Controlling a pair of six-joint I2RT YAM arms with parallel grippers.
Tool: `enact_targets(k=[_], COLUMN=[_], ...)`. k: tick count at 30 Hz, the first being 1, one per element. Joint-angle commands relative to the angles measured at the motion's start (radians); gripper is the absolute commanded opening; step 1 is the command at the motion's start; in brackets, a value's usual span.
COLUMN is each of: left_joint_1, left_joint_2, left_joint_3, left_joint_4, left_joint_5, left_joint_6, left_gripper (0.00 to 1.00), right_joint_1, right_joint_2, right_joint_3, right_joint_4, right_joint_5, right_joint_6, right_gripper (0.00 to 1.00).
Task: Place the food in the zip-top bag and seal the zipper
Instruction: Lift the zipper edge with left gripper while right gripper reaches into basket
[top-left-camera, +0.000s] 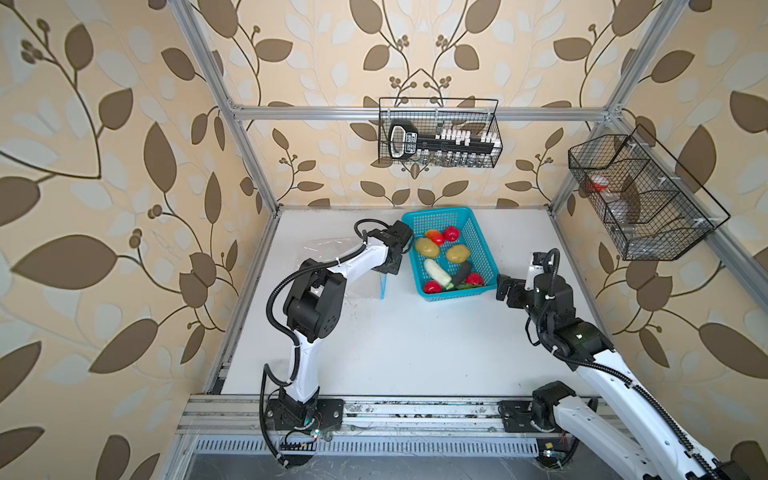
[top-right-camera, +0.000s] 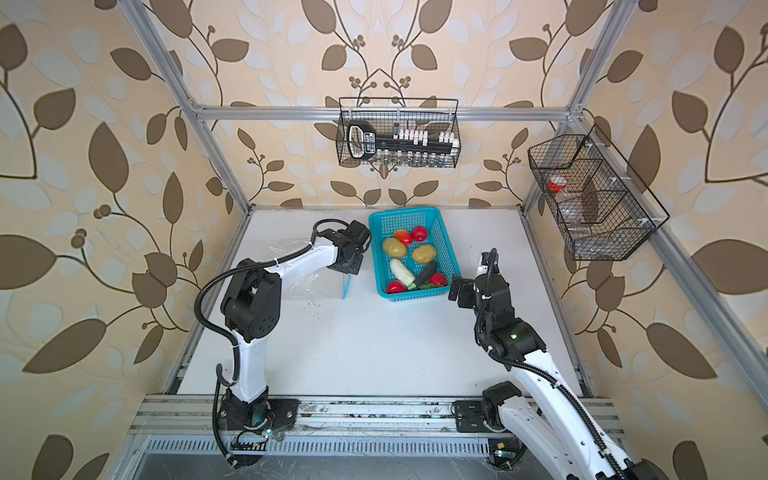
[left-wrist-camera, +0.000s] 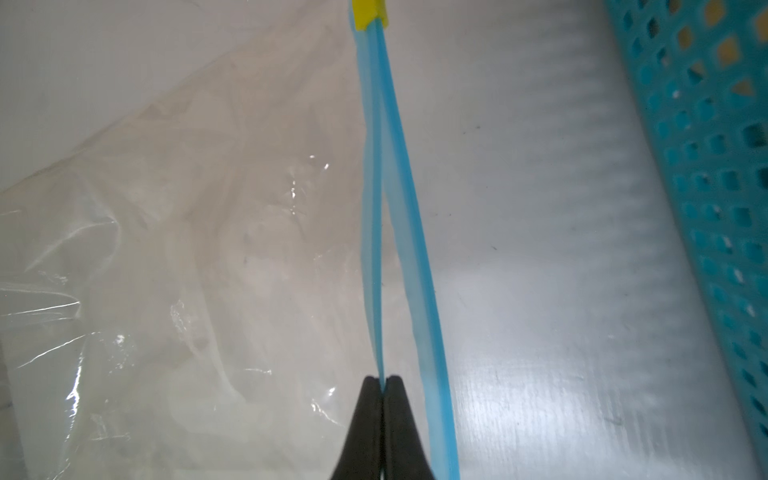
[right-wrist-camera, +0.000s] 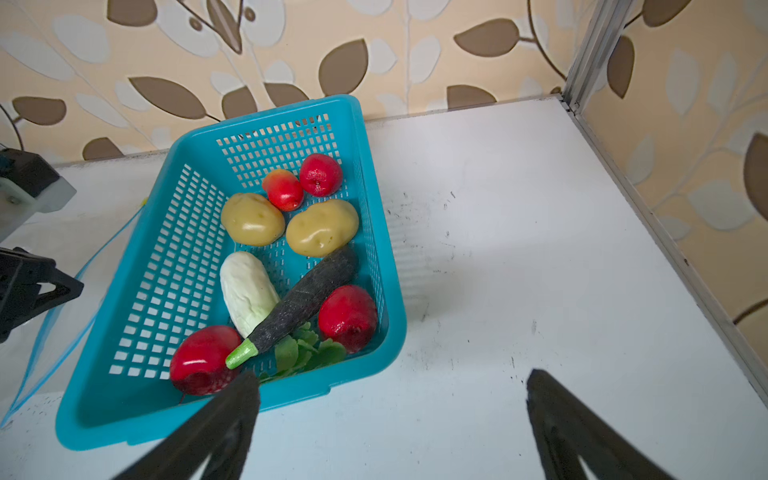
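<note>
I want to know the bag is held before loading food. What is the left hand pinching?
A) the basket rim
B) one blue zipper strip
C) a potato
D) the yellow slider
B: the left hand is shut on one strip of the zipper, far from the yellow slider.

Leaf-patterned wallpaper (top-left-camera: 104, 208), aluminium frame (top-left-camera: 311, 113), white tabletop (top-left-camera: 415, 353)

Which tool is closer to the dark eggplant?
Right. The right tool hangs open just outside the basket corner nearest the eggplant; the left tool is beyond the basket's other side, pinching the zipper.
</note>
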Motion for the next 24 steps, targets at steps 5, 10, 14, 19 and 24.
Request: enact_targets(k=[5,10,14,19,24], left_joint_1=[-0.005,-0.006,-0.005,-0.003,-0.002], left_joint_2=[-0.089,-0.143,-0.151,-0.198,-0.277], left_joint_3=[-0.013,-0.054,-0.018,-0.033,-0.154], left_joint_4=[-0.032,-0.013,-0.064,-0.087,-0.011], left_joint_5=[0.009,-0.025,-0.078,-0.057,-0.050], left_joint_6=[0.066,0.119,0.173,0.199,0.269], left_gripper=[0.00,0.00,0.00,0.00,0.00], right_joint_1=[-0.002,-0.003,-0.001,0.001,0.018], right_joint_2=[0.007,0.007,0.030,0.095,0.159], right_joint_3=[0.030,0.030,0.029,0.060,0.103], right_joint_4=[-0.066,-0.069,-0.065,-0.081,-0.112], right_joint_5=[-0.053,-0.079,-0.105,-0.124,-0.124], right_joint_6=[0.035,0.050,0.062,0.083,0.107], right_gripper=[1.00,1.00,1.00,1.00,1.00])
